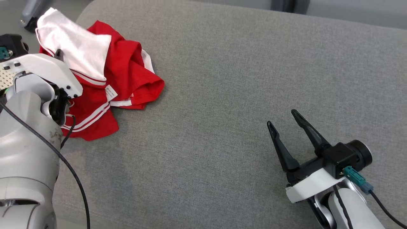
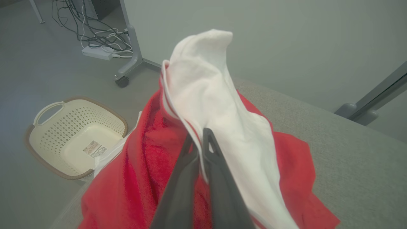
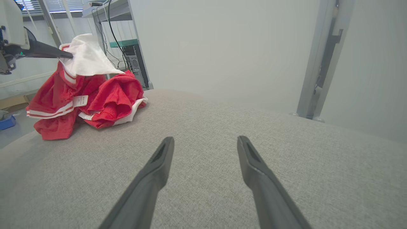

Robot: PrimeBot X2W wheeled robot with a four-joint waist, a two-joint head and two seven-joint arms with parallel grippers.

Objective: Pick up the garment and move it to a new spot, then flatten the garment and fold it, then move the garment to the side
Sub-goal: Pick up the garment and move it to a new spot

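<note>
I'm holding the garment, at far left of the cushion, by its white fold with the left gripper, jaws clamped for the carry, while the right gripper is waiting, jaws apart.

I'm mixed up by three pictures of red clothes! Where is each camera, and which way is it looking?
Head view: on the robot's head, looking down at the grey cushion and garment; pale left forearm and open right jaws show.
Left wrist view: on the left wrist, looking along left jaws shut on the garment, basket beyond.
Right wrist view: on the right wrist, looking along open right jaws across the cushion.
All three share the garment.
</note>
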